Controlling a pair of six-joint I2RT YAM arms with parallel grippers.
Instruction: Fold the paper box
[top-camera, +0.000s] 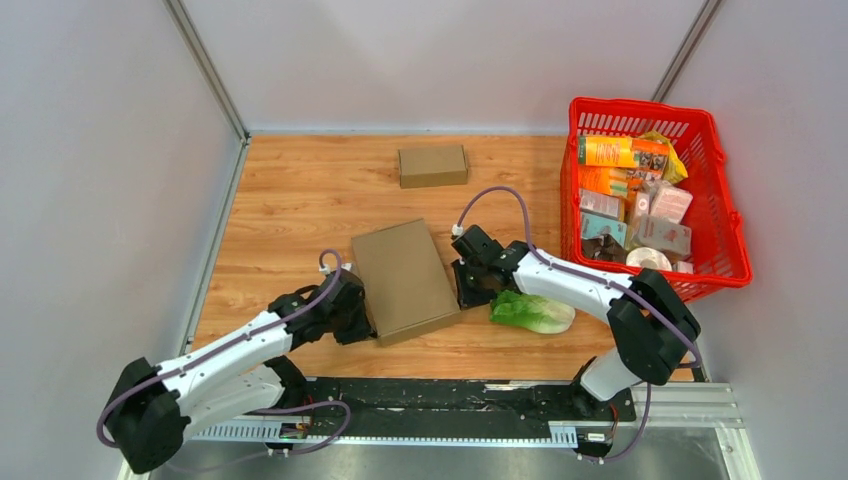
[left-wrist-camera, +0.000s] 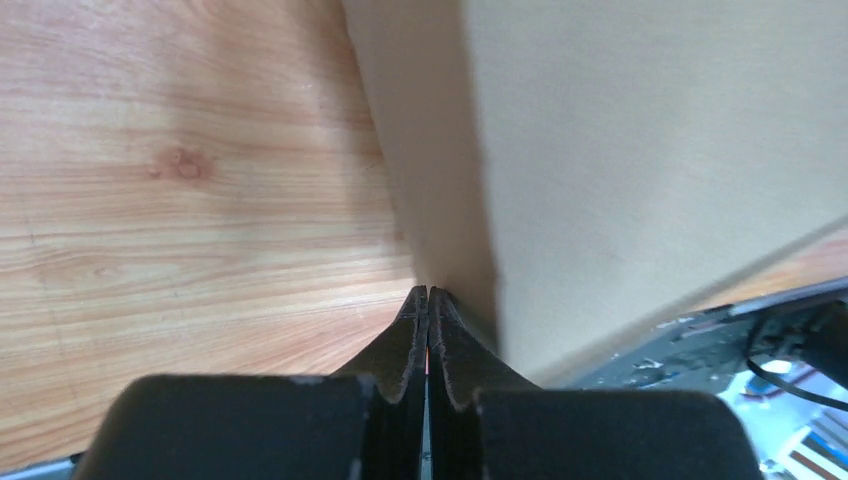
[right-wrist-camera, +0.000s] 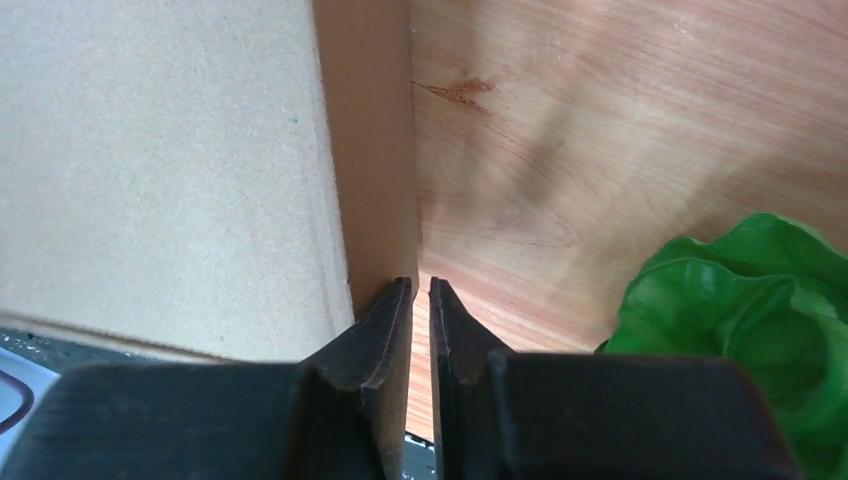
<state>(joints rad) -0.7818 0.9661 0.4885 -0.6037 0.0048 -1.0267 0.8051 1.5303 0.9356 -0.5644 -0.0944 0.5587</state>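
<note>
— Where do we stand on the tabletop (top-camera: 290, 200)?

— Biggest first. The red basket (top-camera: 640, 104) of packets sits at the right edge, and we judge it has no part in this. The paper box (top-camera: 405, 280) lies toward the near edge, about midway between left and right, turned a little askew. From above it reads as a closed shape with a flat top panel, and both wrist views show side walls standing under it. We'd say the folding is mostly done.

— What's left?

— We can't tell whether the flaps are tucked, since no seam shows. Probably a last squeeze of the two long sides, then letting go.

— And the rest?

— A small brown box (top-camera: 433, 165) by the far edge and a green lettuce (top-camera: 532, 311) just beside our right arm, both apart from the work.

— The tools?

— Our left tool (left-wrist-camera: 428, 295) is pressed fully closed and holds nothing, its tip against the box's left wall. Our right tool (right-wrist-camera: 421, 288) shows a thin slit between its fingers with nothing in it, its tip at the right wall.
</note>
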